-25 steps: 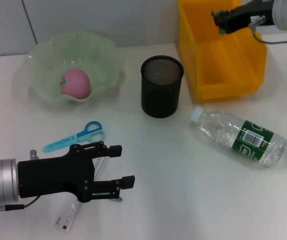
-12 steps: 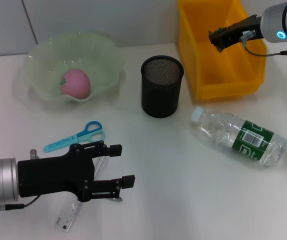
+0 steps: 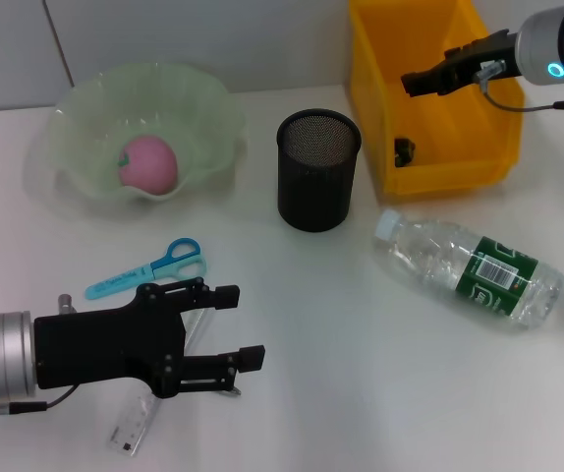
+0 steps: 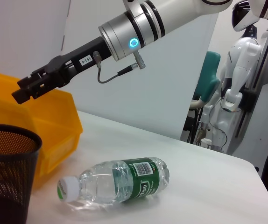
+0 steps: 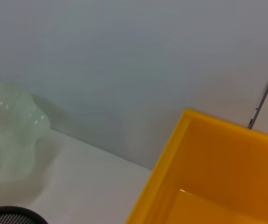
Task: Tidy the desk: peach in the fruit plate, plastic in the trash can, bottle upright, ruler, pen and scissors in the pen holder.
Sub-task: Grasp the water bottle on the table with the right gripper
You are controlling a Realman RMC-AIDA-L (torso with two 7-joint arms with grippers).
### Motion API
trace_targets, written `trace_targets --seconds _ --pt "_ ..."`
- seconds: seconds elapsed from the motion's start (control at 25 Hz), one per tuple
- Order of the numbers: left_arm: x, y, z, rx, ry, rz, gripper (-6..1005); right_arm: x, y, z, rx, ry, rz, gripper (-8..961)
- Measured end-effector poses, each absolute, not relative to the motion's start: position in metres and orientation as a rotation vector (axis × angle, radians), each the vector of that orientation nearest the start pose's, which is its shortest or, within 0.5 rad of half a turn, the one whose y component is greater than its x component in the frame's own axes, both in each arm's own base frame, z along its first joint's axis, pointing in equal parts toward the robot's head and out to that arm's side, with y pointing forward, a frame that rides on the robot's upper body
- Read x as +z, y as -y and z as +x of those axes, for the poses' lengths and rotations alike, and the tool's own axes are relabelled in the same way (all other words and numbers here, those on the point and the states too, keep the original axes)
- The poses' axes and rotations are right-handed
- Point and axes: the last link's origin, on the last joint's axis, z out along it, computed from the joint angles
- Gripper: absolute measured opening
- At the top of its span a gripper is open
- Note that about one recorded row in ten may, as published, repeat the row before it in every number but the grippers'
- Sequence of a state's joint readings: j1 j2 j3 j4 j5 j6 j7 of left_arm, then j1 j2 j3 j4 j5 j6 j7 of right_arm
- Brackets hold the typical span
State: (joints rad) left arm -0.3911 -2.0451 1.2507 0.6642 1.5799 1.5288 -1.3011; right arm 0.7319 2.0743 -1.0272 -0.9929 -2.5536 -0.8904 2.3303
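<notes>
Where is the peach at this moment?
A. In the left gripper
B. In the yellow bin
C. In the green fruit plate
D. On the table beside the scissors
C. The pink peach lies inside the green fruit plate, far from the left gripper, which hovers open near the scissors.

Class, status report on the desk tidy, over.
Left gripper open above ruler; right gripper over yellow bin. Peach in plate, bottle lying down. Nothing blocking.
</notes>
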Motion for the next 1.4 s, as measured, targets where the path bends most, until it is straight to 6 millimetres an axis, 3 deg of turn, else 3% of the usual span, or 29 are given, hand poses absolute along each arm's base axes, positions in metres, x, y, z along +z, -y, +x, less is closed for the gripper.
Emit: trace_targets --seconds 0.12,0.24,0.4,0.48,0.52,0.68,0.92,1.08,1.4 --pt "-0.039 -0.286 -0.246 -0.816 0.492 -2.917 810 0.054 -0.457 0.202 0.115 -0.803 -2.143 689" --pt "-0.039 -0.285 -0.247 -0.816 0.494 -2.916 810 0.061 -0.45 0.196 0.183 -0.806 -2.161 741" --pt "-0.038 -0.285 -0.247 -0.815 0.494 -2.915 810 0.074 -0.428 0.182 0.25 -0.801 -2.247 792" --pt "-0.038 -0.286 -0.247 -0.815 0.496 -2.916 809 0.083 -0.407 0.173 0.216 -0.797 -2.357 792" --pt "-0.038 -0.286 -0.247 -0.815 0.496 -2.916 809 0.083 -0.407 0.173 0.216 -0.797 -2.357 792" --pt "-0.038 -0.286 -0.247 -0.816 0.501 -2.916 809 0.102 -0.379 0.169 0.052 -0.849 -2.543 792" --pt "-0.038 -0.286 -0.246 -0.818 0.501 -2.918 810 0.109 -0.373 0.178 -0.217 -0.935 -2.605 793" --pt "-0.038 -0.285 -0.246 -0.82 0.51 -2.919 810 0.099 -0.377 0.19 -0.444 -0.994 -2.63 793" --pt "-0.037 -0.285 -0.246 -0.824 0.523 -2.92 810 0.082 -0.384 0.198 -0.605 -0.989 -2.644 793"
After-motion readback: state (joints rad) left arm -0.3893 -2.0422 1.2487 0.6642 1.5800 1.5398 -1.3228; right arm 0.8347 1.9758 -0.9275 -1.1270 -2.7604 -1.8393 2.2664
